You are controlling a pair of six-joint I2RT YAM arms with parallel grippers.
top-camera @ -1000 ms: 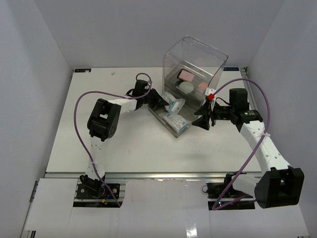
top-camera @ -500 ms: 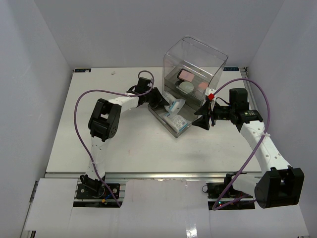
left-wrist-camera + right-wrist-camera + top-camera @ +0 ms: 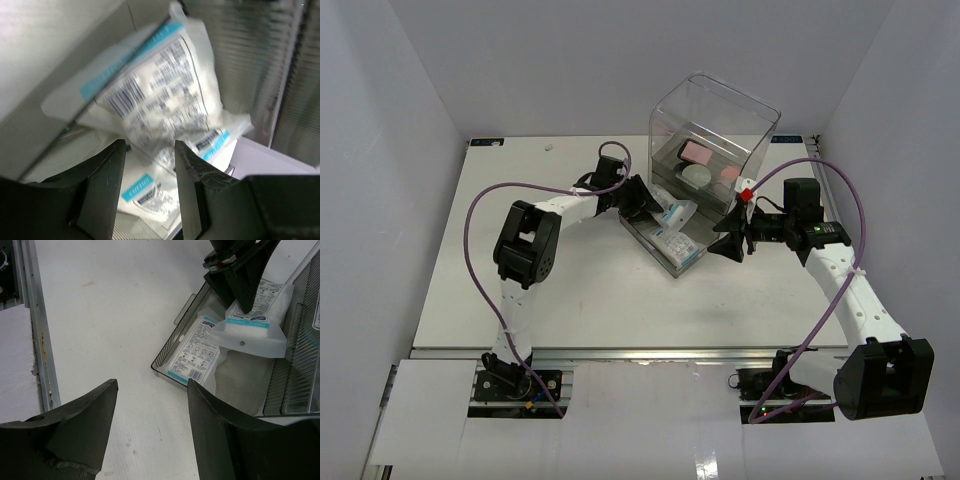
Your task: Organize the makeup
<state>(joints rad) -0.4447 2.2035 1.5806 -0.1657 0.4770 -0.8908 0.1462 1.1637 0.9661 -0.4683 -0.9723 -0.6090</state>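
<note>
Two white-and-blue flat packets are in the pulled-out grey drawer [image 3: 663,264] of the clear box [image 3: 715,110]. One packet [image 3: 682,246] lies flat at the drawer's front [image 3: 196,352]. The other packet [image 3: 677,212] rests tilted over it [image 3: 257,322] and is blurred in the left wrist view [image 3: 160,85]. My left gripper [image 3: 653,208] hovers just behind that upper packet, jaws apart [image 3: 150,145], nothing clamped between them. My right gripper [image 3: 728,243] is open and empty over the table right of the drawer [image 3: 151,385]. A pink palette [image 3: 697,152] and a round compact [image 3: 696,176] sit inside the box. No brushes show.
The drawer's mesh right side wall [image 3: 182,340] stands between my right gripper and the packets. My left gripper's fingers [image 3: 247,295] point down into the drawer. White walls enclose the table on three sides. A metal rail [image 3: 30,330] runs along the table's near edge.
</note>
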